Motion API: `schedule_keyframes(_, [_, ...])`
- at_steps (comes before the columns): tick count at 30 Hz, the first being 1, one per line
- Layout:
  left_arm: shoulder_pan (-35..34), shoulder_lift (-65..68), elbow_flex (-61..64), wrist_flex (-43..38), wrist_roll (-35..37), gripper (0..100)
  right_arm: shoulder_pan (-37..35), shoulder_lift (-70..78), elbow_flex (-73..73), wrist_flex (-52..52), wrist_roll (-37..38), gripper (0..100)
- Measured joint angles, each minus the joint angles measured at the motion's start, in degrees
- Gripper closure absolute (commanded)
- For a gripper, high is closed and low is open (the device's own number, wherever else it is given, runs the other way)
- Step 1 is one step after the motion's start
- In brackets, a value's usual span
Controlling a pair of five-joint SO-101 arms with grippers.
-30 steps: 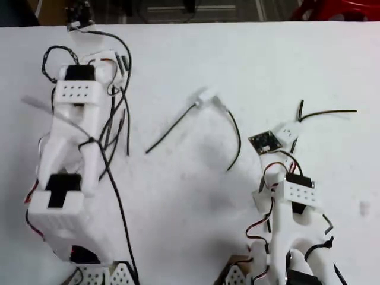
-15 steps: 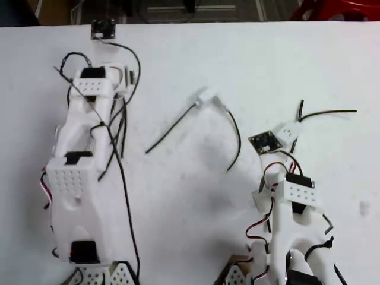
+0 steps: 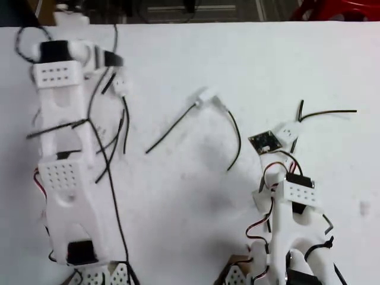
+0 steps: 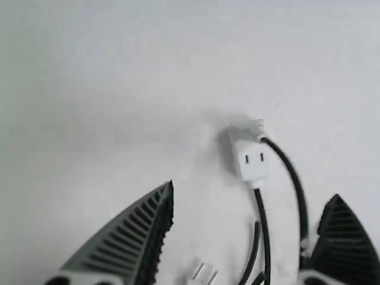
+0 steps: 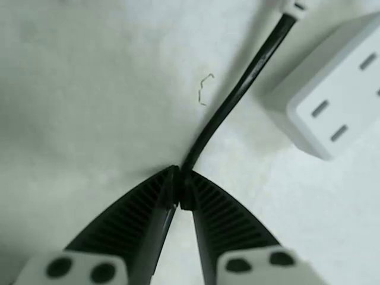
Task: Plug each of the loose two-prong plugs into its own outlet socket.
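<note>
As my left arm (image 3: 62, 148) stretched toward eleven o'clock, the left claw (image 4: 252, 191) gaped empty over a socket (image 4: 252, 159), probably to grab it; my right claw (image 5: 180, 178) pinched a black cord (image 5: 237, 95).

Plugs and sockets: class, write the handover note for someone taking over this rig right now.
Left gripper: fingers open, holding nothing. A socket with both visible slots empty lies on the table just ahead, and a plug's bare prongs show close by.
Right gripper: fingers shut on a black cable, beside a second socket whose visible slots are also empty.
Done: a plug is seated in the socket ahead of the left gripper.
Left: bring each loose plug to its own socket and push it in.
</note>
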Motion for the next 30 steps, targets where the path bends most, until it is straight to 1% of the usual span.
schedule_keyframes(3, [-3.43, 0.00, -1.76, 7.30, -1.32, 65, 0.00, 0.00, 0.00, 0.00, 0.00, 97.8])
schedule_keyframes(6, [-6.51, -0.09, 1.58, 8.97, -7.30, 69, 0.00, 0.00, 0.00, 0.00, 0.00, 97.8])
schedule_keyframes(9, [-8.79, -1.49, 8.53, 9.41, -13.80, 70, 0.00, 0.00, 0.00, 0.00, 0.00, 97.8])
schedule_keyframes(12, [-9.93, -7.38, 17.93, 9.41, -18.02, 70, 0.00, 0.00, 0.00, 0.00, 0.00, 97.8])
schedule_keyframes(15, [-10.46, -16.53, 29.01, 9.41, -21.45, 70, 0.00, 0.00, 0.00, 0.00, 0.00, 97.8])
schedule_keyframes(21, [-10.46, -37.19, 53.80, 9.41, -25.93, 70, 0.00, 0.00, 0.00, 0.00, 0.00, 97.8])
schedule_keyframes(24, [-10.46, -45.36, 64.88, 9.32, -27.96, 70, 0.00, 0.00, 0.00, 0.00, 0.00, 97.8])
schedule_keyframes(27, [-10.46, -50.90, 75.78, 7.21, -31.56, 70, 0.00, 0.00, 0.00, 0.00, 0.00, 97.8])
schedule_keyframes(30, [-10.46, -53.71, 86.86, 2.20, -38.42, 70, 0.00, 0.00, 0.00, 0.00, 0.00, 97.8])
